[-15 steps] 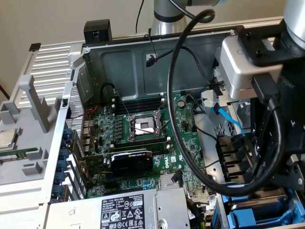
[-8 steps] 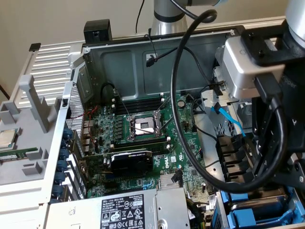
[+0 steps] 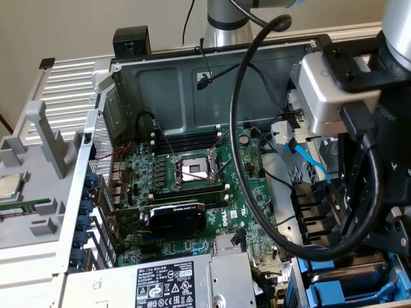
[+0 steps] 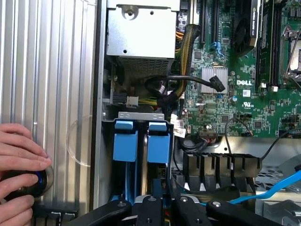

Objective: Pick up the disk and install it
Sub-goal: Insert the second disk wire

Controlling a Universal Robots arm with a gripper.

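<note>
Silver arm [image 3: 226,22] — black gripper [image 4: 162,207], black cables [image 3: 241,141].

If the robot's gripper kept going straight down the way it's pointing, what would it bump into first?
Probably the blue drive frames in the drive bay, right below the gripper. How far down they sit is hard to judge.

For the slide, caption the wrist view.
Gripper poised over blue drive frames in an open computer case; a hand rests nearby.

A green motherboard [image 3: 192,192] lies beyond the pincer. The grey power-supply box [image 4: 141,35] sits ahead, yellow cables [image 4: 188,52] beside it.
</note>
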